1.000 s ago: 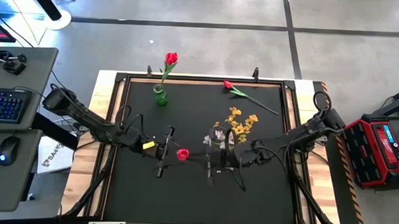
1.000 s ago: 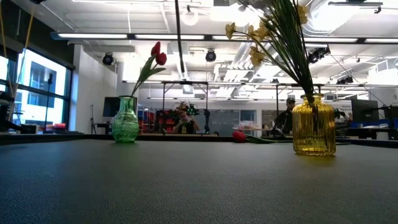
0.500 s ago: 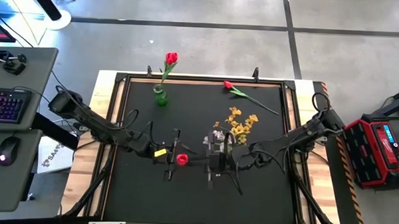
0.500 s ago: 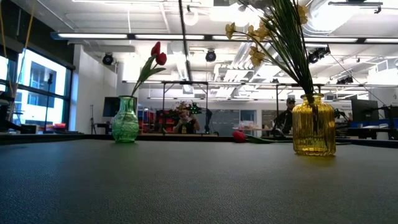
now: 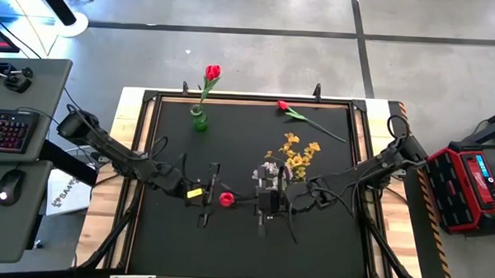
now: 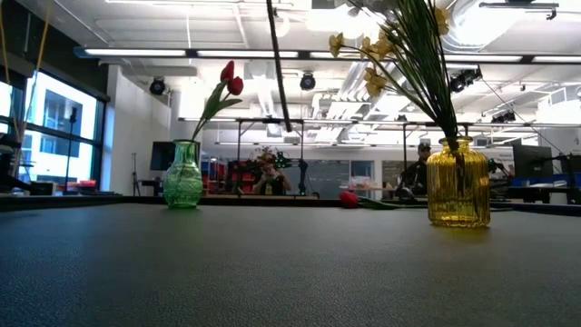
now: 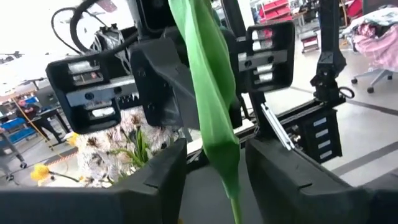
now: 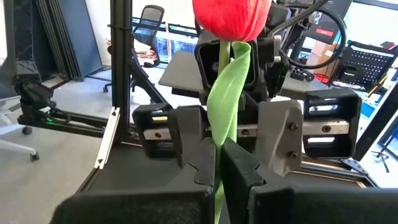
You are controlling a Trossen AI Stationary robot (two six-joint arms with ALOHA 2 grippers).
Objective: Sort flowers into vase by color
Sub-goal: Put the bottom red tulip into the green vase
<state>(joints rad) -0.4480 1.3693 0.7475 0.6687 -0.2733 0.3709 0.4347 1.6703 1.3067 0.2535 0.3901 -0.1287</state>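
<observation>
A red flower (image 8: 230, 15) with a green leaf (image 7: 208, 93) is held above the middle of the table, my right gripper (image 8: 219, 158) shut on it. My left gripper (image 7: 214, 171) faces it from the table's left, open, one finger on each side of the leaf without touching it. In the high view the bloom (image 5: 226, 198) sits between the two grippers. A green vase (image 5: 199, 119) at the far left holds another red flower (image 5: 212, 72). The yellow vase (image 6: 457, 182) holds yellow (image 5: 301, 153) and pale sprays. A third red flower (image 5: 302, 114) lies on the far mat. My right gripper pinches the flower's stem and leaf (image 8: 219, 140) between its two fingers, a little below the bloom. The fingers come level from the table's right, across the stem. The bloom stands above them and the long stem (image 6: 280, 68) hangs slanting below, clear of the table.
The black mat has a raised frame (image 5: 150, 98) around it. A desk with keyboard and mouse (image 5: 8, 131) stands off the left edge, a red case (image 5: 477, 184) off the right. People sit in the room beyond the far edge (image 6: 268, 177).
My left gripper has moved a little toward the near edge and toward the held flower, so its fingers now stand around the leaf. The flower's hanging stem has tipped from nearly upright to a slant.
</observation>
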